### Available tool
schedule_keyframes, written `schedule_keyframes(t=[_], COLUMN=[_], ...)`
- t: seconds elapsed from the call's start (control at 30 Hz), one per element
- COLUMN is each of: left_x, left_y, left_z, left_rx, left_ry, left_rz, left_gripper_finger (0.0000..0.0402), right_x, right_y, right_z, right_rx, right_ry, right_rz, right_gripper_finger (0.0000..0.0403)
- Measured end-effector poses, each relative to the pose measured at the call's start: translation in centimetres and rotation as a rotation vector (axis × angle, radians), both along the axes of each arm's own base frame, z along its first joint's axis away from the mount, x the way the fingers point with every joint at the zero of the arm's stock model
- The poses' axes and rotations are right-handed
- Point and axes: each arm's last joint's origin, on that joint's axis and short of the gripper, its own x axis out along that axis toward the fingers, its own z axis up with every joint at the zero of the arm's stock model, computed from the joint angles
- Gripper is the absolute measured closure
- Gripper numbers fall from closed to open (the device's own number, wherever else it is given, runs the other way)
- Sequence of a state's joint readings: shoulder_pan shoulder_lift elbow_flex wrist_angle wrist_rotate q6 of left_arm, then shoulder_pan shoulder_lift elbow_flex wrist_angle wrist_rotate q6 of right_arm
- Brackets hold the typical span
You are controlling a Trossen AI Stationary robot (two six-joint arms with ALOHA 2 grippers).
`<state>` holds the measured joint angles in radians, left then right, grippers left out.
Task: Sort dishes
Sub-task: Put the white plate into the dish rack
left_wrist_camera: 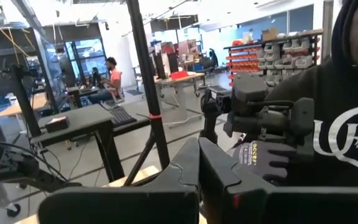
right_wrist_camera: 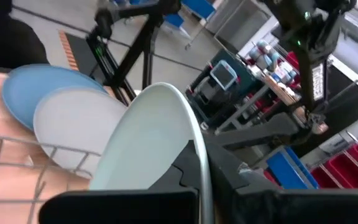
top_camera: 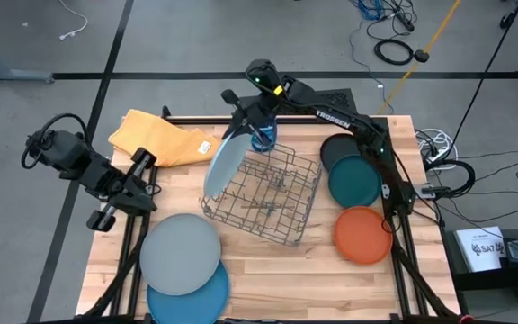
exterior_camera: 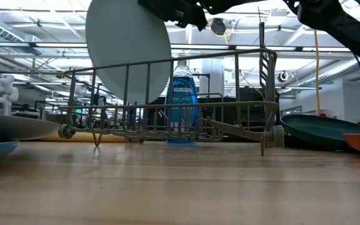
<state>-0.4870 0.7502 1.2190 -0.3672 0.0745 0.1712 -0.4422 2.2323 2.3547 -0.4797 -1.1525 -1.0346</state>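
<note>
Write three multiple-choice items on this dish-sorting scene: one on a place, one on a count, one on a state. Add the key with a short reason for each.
1. Where does the orange plate lie?
A. in the wire rack
B. on the table's right side, nearest the front edge
C. on the yellow cloth

2. How many plates lie stacked at the front left?
A. two
B. three
C. none

3. What is the right tool doing?
A. hanging open and empty
B. resting on the table
C. gripping the light blue plate on edge above the rack

Key: 1 B, it lies in front of the dark teal plate. 2 A, the grey plate overlaps the blue plate. 3 C, its fingers clamp the rim.
</note>
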Motion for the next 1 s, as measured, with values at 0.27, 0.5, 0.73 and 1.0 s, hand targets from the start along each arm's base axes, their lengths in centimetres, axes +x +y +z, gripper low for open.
schedule_keyframes(t=[0.27,0.5,0.73,1.0], left_x=[0.1,0.4,0.4,0.5], left_y=[0.1,0.0,0.0,0.1], left_z=[-0.4,-0.5,-0.5,-0.5], left_rx=[0.032,0.047,0.084,0.080], left_ry=[0.025,0.033,0.011,0.018], left_rz=[0.039,0.054,0.088,0.110], left_gripper_finger=[0.0401,0.0401,0.0401,0.0401], right_x=[0.5,0.8,0.8,1.1], right_y=[0.0,0.3,0.5,0.3], right_z=[-0.8,-1.4,-1.3,-1.6], right_rx=[-0.014,-0.014,-0.054,-0.062], right_ry=[-0.013,-0.010,-0.076,-0.091], right_rz=[0.017,0.049,0.103,0.103], right_gripper_finger=[0.0403,0.0403,0.0403,0.0403])
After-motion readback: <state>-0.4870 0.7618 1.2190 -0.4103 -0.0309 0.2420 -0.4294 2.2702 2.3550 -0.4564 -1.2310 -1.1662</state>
